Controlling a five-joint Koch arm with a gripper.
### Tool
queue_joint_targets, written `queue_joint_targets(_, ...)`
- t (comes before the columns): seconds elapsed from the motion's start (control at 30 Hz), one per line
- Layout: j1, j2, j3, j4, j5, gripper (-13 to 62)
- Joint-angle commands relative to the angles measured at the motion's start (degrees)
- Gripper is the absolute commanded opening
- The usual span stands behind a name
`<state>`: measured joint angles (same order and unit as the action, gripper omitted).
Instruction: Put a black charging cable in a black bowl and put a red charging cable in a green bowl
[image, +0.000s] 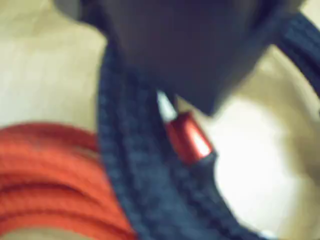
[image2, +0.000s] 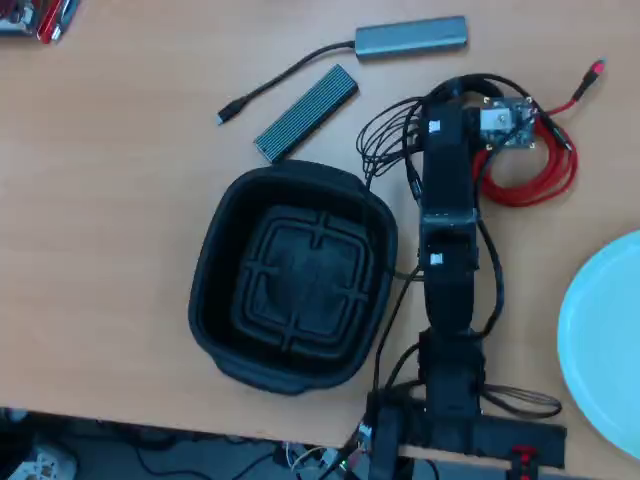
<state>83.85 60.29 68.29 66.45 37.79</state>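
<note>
While the arm is stretched toward 12 o'clock in the overhead view, its gripper (image2: 478, 140) sits right over both coils, so I can't tell how wide the pincer is or whether it has hold of anything; the wrist view is only a dark blur at top. Black charging cable (image: 135, 165) runs as a braided band from about 11 to 5 o'clock across the wrist view, lying over the red charging cable (image: 50, 175), whose turns fill the 8 o'clock corner. A red plug end (image: 187, 137) with a silver tip rests against the black band, long axis pointing to 11 o'clock. Overhead, the red coil sits at 2 o'clock from the black bowl (image2: 215, 260), one tail reaching to 1 o'clock. Black bowl is empty, close at 9 o'clock of the arm. Green bowl (image2: 600, 340) is cut off at the 3 o'clock edge, also empty. My read: the coils overlap, so grabbing one alone looks tricky. Grey hub (image2: 412, 37) and ribbed block (image2: 306, 113) lie at 12 o'clock of the black bowl.
</note>
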Motion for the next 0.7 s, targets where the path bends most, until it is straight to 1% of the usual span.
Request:
queue_joint_targets(0.0,-1.0,1.7,-4.0,0.1,-0.9,-6.8)
queue_joint_targets(0.5,-3.7,24.3,-4.0,0.6,-6.5,-6.8)
queue_joint_targets(0.67,-5.4,30.3,-3.5,5.3,-6.9,-6.8)
